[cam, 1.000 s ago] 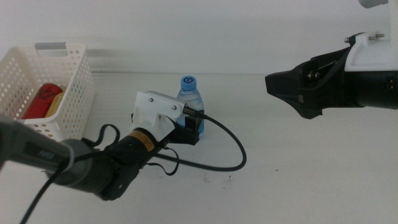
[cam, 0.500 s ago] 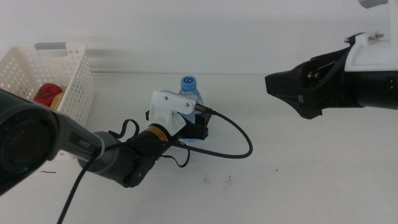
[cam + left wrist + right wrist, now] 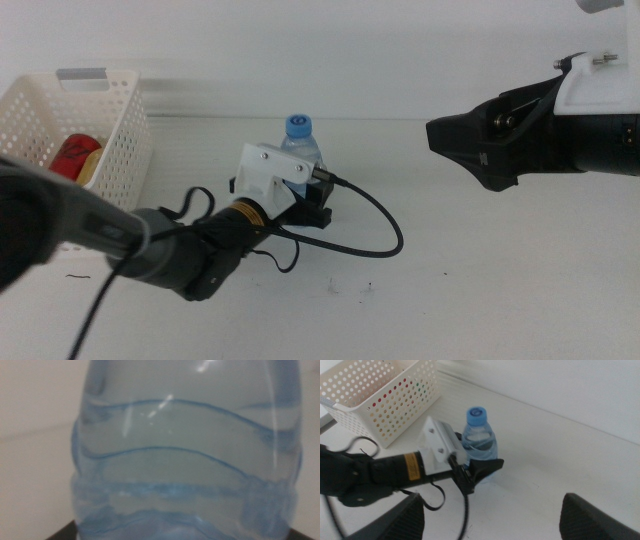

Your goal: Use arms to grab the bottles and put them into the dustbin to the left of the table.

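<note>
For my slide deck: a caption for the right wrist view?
Left tool around the water bottle beside the basket on the table.

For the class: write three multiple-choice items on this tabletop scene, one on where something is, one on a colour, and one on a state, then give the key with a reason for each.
1. Where is the white basket?
A. at the table's left side
B. at the table's right side
C. on top of the bottle

2. What colour is the cap of the water bottle?
A. red
B. blue
C. green

3. How does the right end effector stand?
A. shut on the bottle
B. inside the basket
C. open, raised over the table, holding nothing

Key: 1 A, the middle view shows the basket by the left edge. 2 B, the cap is blue in the middle and right wrist views. 3 C, its jaws stand apart in the right wrist view, well away from the bottle, while the left end effector is at the bottle.
</note>
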